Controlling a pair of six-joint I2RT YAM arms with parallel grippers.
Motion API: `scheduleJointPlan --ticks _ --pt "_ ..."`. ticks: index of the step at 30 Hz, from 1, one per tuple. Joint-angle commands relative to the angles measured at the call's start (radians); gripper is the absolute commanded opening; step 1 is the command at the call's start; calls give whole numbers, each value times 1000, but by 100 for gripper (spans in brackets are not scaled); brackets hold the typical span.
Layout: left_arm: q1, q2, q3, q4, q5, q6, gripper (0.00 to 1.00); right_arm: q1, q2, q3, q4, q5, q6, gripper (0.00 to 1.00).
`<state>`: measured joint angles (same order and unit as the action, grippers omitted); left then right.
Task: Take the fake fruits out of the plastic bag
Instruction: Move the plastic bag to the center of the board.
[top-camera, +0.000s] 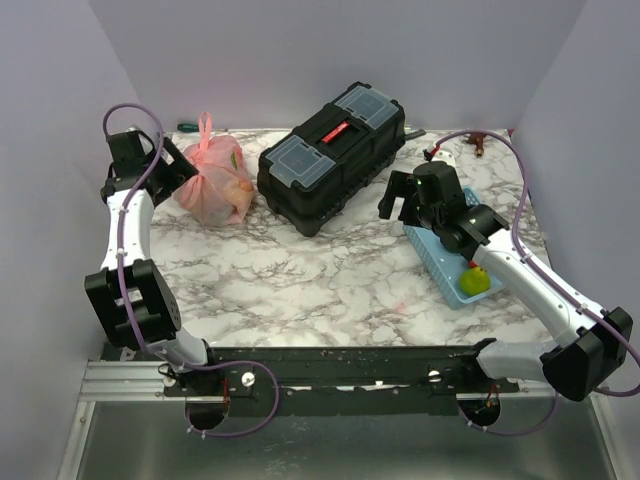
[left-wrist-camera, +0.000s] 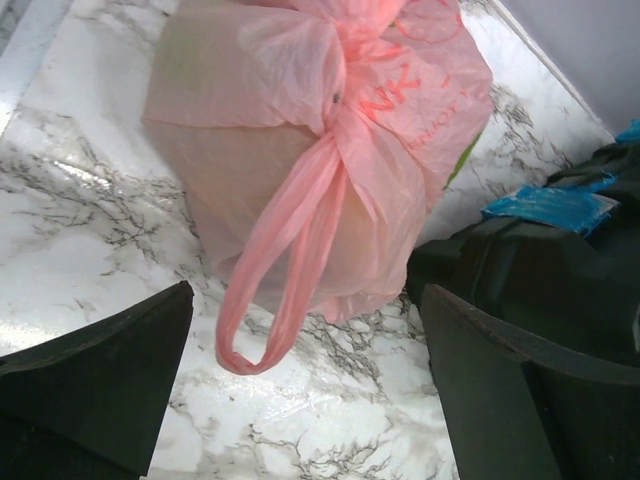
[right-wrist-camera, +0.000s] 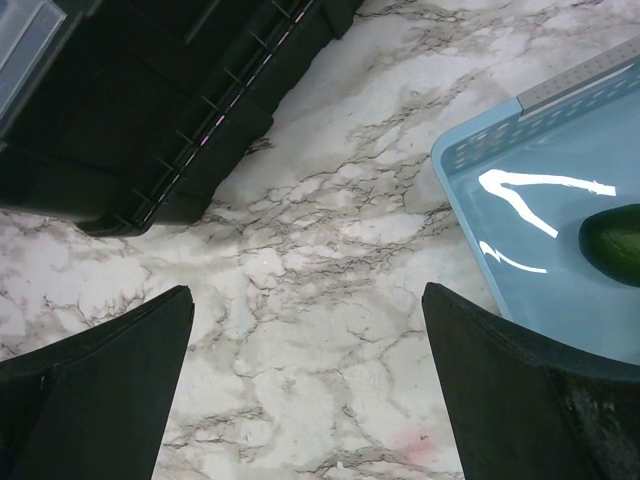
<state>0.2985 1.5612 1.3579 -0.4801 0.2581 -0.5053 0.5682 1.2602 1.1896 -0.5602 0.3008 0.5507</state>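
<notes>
Left gripper (left-wrist-camera: 305, 295) wide open, empty; bag (left-wrist-camera: 300, 150) sits just ahead at far left, tied top and loop handle pointing toward my jaws. Right gripper (top-camera: 398, 208) open, empty, well apart past toolbox (top-camera: 330, 155). Left arm nearer.

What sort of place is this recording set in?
Probably a lab robot cell, not a home. Plain walls box in a marble-print table, the left arm and right arm are bolted to a rail at its near edge, and the toolbox, pink bag and blue basket look like staged props.
</notes>
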Motion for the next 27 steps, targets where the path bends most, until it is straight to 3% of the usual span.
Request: scheduleJointPlan --ticks 1,5,10,12,15,19,21,24,27 --pt "39 48 23 -55 -66 -72 95 4 -2 -2 8 -7 11 100" --pt "58 132 30 -31 146 -167 91 4 5 -9 20 -15 17 100" --pt "56 139 -61 110 267 -253 88 5 22 -11 17 -22 21 100" --pt "56 151 -78 160 341 -291 80 4 33 -3 11 -20 24 100" --pt "56 152 -103 211 403 -326 60 4 43 -5 19 -34 30 100" --pt "56 144 -123 221 409 -343 21 4 70 28 0 -60 39 100" --pt "54 143 -128 245 450 -375 7 4 80 34 -2 -71 41 100" --pt "38 100 -198 320 485 -441 0 4 95 18 15 -130 47 100" --pt "13 44 -284 382 493 -482 0 4 126 34 -7 -252 62 100"
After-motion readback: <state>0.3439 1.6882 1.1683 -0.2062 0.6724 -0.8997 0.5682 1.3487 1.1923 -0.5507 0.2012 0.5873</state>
